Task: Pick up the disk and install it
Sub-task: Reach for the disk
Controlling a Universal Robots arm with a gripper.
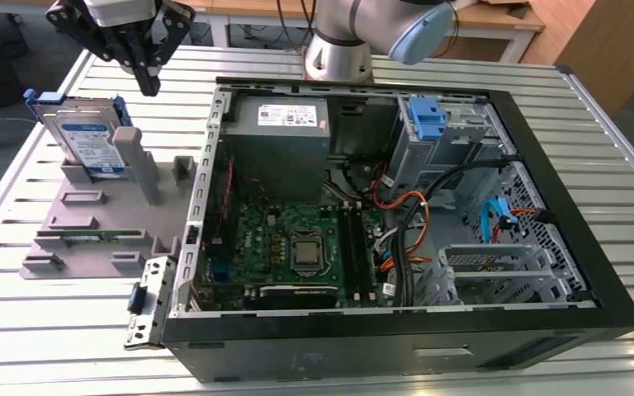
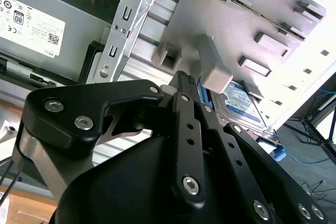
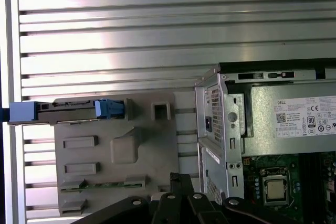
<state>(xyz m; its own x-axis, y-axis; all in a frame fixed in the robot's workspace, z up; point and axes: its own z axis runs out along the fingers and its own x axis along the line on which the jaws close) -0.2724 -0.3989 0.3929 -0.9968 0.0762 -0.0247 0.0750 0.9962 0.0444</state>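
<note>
The disk (image 1: 88, 144) stands on edge in a grey plastic holder (image 1: 96, 235) at the exterior view's left. It has a white-and-blue label and a blue bracket round it. My gripper (image 1: 148, 81) hangs above and a little behind the disk, apart from it, with its black fingers drawn together on nothing. In the second wrist view the shut gripper (image 2: 185, 77) points toward the holder, with the disk (image 2: 239, 103) just beyond it. In the first wrist view the disk (image 3: 68, 109) appears edge-on at the holder's far end.
An open computer case (image 1: 581, 272) lies on the slatted metal table (image 1: 63, 346), right of the holder. Inside it are a grey power-supply box (image 1: 278, 124), a motherboard (image 1: 295, 247), a blue latch piece (image 1: 428, 120), cables and a metal drive cage (image 1: 491, 264).
</note>
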